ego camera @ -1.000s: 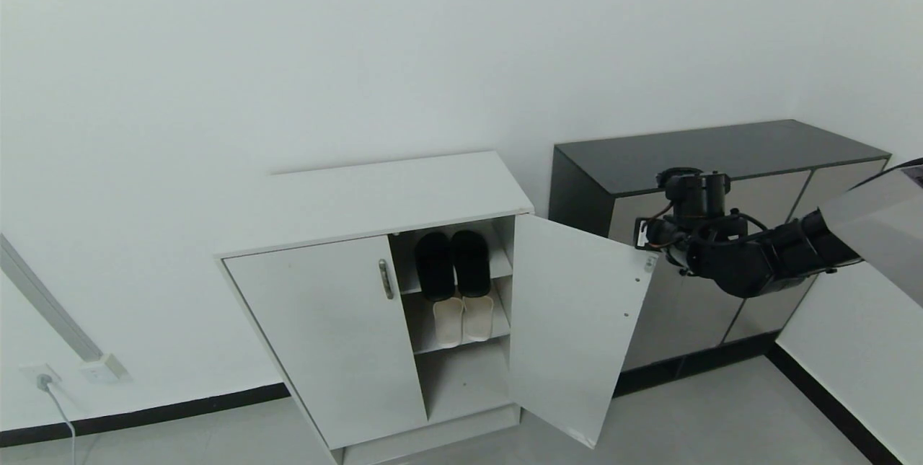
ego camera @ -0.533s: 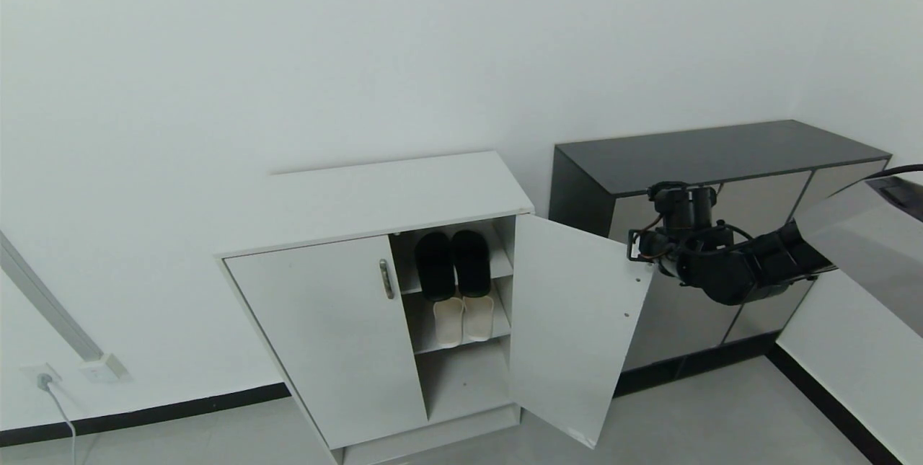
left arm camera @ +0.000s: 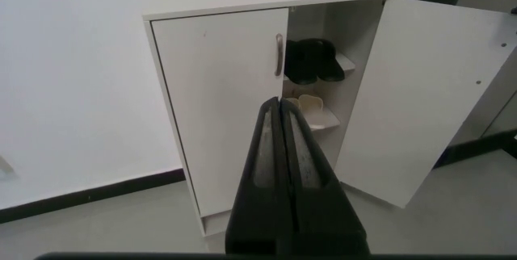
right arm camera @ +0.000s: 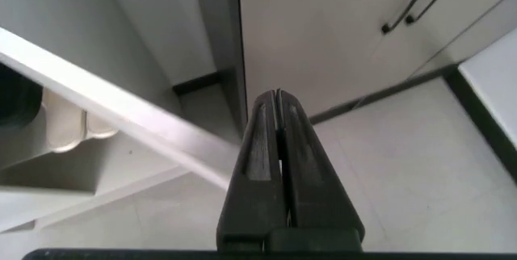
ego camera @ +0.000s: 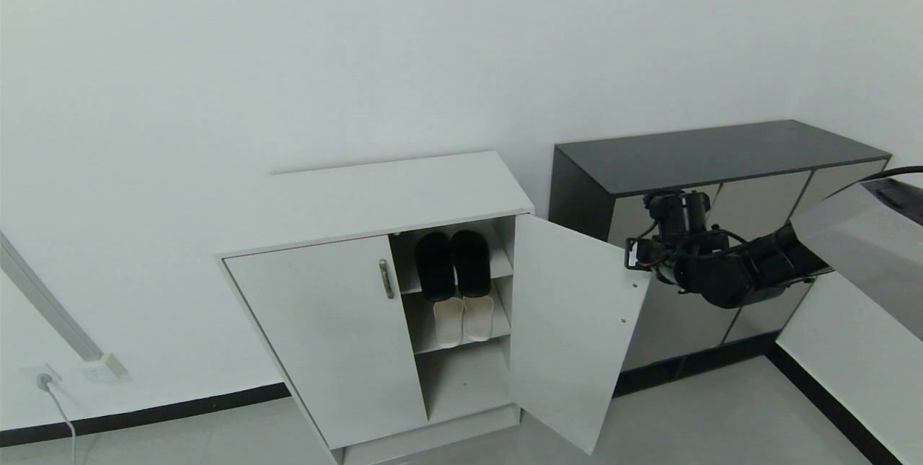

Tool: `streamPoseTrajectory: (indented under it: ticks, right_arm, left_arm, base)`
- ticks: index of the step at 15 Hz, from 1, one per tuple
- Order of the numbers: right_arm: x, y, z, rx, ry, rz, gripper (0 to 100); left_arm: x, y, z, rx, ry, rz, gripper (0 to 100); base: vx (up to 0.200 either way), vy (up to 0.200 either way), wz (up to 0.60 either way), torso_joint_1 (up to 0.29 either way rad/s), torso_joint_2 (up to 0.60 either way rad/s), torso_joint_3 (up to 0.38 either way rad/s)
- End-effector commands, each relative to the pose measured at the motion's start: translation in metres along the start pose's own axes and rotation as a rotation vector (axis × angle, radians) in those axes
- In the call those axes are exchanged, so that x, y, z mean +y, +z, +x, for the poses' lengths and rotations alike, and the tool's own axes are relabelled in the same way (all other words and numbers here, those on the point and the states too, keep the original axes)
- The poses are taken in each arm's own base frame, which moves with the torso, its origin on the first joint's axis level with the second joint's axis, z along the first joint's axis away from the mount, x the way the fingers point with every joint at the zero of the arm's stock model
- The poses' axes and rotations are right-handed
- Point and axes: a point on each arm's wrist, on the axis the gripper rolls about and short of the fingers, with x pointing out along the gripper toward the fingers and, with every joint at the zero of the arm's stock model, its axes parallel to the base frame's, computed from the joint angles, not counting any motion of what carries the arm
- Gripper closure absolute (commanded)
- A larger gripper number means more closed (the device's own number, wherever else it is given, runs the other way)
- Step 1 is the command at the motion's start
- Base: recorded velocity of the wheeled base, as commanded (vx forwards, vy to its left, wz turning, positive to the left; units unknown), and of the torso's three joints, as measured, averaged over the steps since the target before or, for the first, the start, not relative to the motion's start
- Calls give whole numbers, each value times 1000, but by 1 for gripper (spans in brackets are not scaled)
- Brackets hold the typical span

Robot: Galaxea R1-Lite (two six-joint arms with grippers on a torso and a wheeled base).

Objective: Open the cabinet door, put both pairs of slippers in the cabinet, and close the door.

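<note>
The white cabinet [ego camera: 389,198] has its left door shut and its right door [ego camera: 570,321] standing partly open. A black pair of slippers [ego camera: 453,263] lies on the upper shelf, and a cream pair [ego camera: 463,317] lies on the shelf below. My right gripper [ego camera: 634,257] is at the open door's upper outer corner. In the right wrist view this gripper [right arm camera: 279,96] is shut and empty, just above the door's top edge [right arm camera: 121,106]. My left gripper [left arm camera: 280,105] is shut and empty, held back from the cabinet front, facing the slippers [left arm camera: 315,58].
A dark-topped cabinet [ego camera: 714,155] with grey doors stands right of the white one, just behind my right arm. A white wall with a black skirting runs along the far right. A wall socket with a cable [ego camera: 43,381] sits low on the left. Bare floor lies before the cabinet.
My right arm has moved left against the door's outer corner, and the door has swung slightly towards shut. The slippers have not moved.
</note>
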Motion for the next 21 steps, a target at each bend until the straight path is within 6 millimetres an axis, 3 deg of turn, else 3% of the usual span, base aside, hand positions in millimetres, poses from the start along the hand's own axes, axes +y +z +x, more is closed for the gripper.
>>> streamPoseTrajectory:
  ticks: [1,7,9,10,11,12,16,21]
  right_arm:
    - [6,5,-13,-11,23,-1,100]
    - [45,-16,-54,37,134,-73,100]
    - [66,-25,-78,45,199,-103,100]
    - [66,-25,-78,45,199,-103,100]
    - [77,-22,-101,22,251,-92,100]
    - [77,-21,-109,20,261,-95,100]
    - [78,-34,-123,1,300,-152,100]
    - [81,-38,-126,-36,321,-161,100]
  left_arm:
    - [0,0,0,0,0,0,100]
    - [0,0,0,0,0,-2,100]
    - [0,0,0,0,0,-2,100]
    - [0,0,0,0,0,-2,100]
    - [0,0,0,0,2,-2,100]
    - [0,0,0,-2,0,-3,100]
    - [0,0,0,0,3,-6,100]
    - [0,0,0,0,2,-6,100]
  base:
    - [0,0,0,0,0,0]
    - [0,0,0,0,0,0]
    - [0,0,0,0,0,0]
    - [0,0,0,0,0,0]
    - [0,0,0,0,0,0]
    - [0,0,0,0,0,0]
    - [0,0,0,0,0,0]
    - [0,0,0,0,0,0]
